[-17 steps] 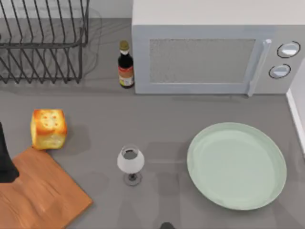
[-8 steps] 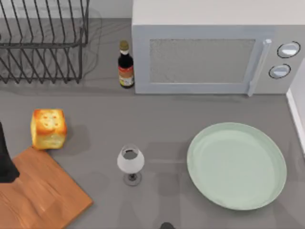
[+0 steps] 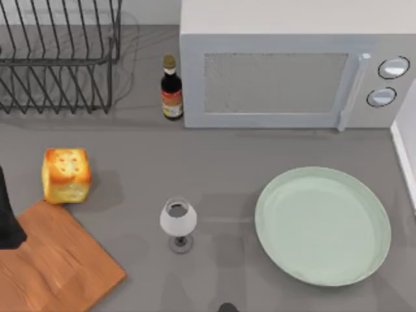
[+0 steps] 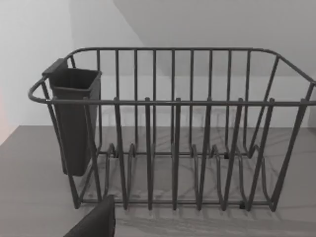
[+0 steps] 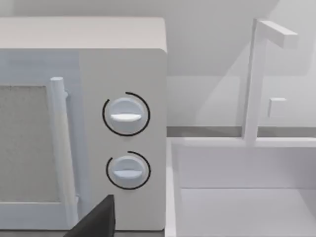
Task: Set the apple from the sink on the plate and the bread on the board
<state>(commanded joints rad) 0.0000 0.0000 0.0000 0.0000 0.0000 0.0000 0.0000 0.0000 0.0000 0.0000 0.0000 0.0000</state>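
- Top view: nothing has shifted since the earlier frames. The bread sits on the grey worktop, just touching the far corner of the board at the lower left. The plate lies at the right, with a wine glass between board and plate. A dark part of the left arm stands at the left edge, at about 8 o'clock from the bread; its end effector's state I cannot tell.
- Left wrist view: a wire dish rack with a dark cutlery cup.
- Right wrist view: a microwave with two dials, beside a white sink.
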